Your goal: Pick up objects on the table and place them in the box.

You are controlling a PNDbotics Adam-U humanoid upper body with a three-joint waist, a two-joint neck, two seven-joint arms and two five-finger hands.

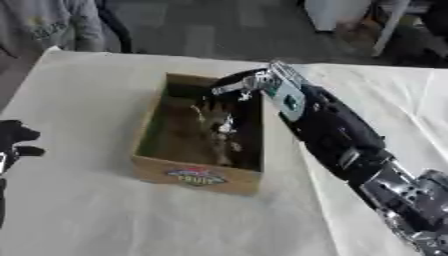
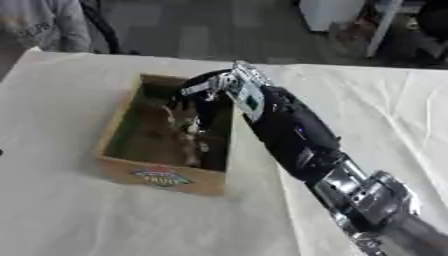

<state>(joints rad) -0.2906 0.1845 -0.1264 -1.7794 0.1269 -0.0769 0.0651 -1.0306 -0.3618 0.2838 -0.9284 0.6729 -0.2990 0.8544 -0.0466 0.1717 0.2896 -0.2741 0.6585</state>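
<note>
A brown cardboard box (image 1: 145, 131) with a coloured label on its front wall stands in the middle of the table. Several pale and silvery things (image 1: 220, 126) lie inside it, too blurred to name. My right arm reaches in from the lower right, and my right hand (image 1: 246, 81) has its fingers down inside the box, close to those things. It holds nothing. My left hand (image 1: 14, 142) rests at the left edge of the left eye view, fingers relaxed, away from the box.
A white cloth (image 1: 79, 210) covers the table, with wrinkles on the right side. Beyond the far edge is dark floor with a person's grey sleeve (image 1: 52, 25) at the top left and white furniture (image 2: 328, 12) at the top right.
</note>
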